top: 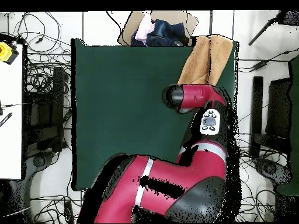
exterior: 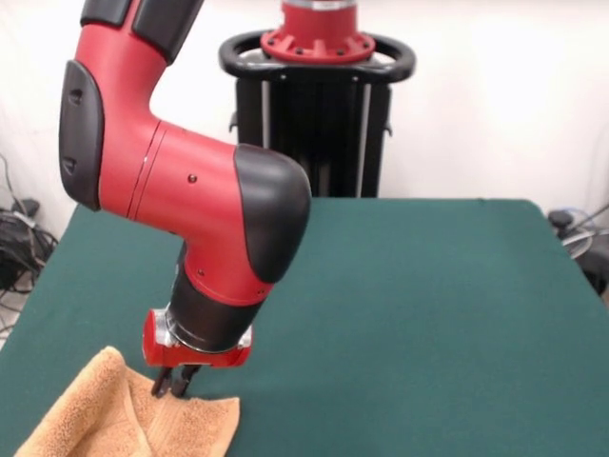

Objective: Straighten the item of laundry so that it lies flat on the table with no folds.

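The peach terry towel (exterior: 128,419) lies at the table's near left corner in the front view, bunched, with a raised fold running along it. In the overhead view the towel (top: 203,58) sits at the top right corner of the green table (top: 128,105), creased lengthwise. My gripper (exterior: 177,385) points down at a slant, its tips set into the towel near its inner edge, the fingers close together on the cloth. In the overhead view the arm hides the gripper.
The red arm (exterior: 200,200) bends low over the table's left side. The robot's pedestal (exterior: 319,105) stands behind the far edge. A box of other clothes (top: 157,29) sits beyond the table edge by the towel. Cables lie around the table.
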Robot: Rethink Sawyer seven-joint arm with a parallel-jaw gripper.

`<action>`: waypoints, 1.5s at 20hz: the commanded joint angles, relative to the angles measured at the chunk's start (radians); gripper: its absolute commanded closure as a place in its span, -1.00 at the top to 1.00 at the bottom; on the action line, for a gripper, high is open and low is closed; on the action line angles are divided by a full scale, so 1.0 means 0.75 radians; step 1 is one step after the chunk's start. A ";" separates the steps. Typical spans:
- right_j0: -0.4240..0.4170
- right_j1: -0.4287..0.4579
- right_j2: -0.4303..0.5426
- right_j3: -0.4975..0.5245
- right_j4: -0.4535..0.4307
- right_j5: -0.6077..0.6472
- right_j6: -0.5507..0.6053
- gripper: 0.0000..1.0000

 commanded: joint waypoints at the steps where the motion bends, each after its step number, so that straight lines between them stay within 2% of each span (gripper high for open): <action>1: 0.016 -0.045 0.118 0.300 -0.087 -0.315 0.142 -1.00; 4: -0.029 -0.137 0.106 0.406 -0.119 -0.333 0.076 -1.00; 8: -0.077 -0.231 0.105 0.585 -0.197 -0.434 0.018 -1.00; 11: -0.092 -0.262 0.115 0.678 -0.239 -0.500 0.024 -1.00; 20: -0.032 -0.217 0.065 0.804 -0.291 -0.639 0.162 -1.00; 30: 0.066 -0.113 -0.060 0.897 -0.295 -0.794 0.270 -1.00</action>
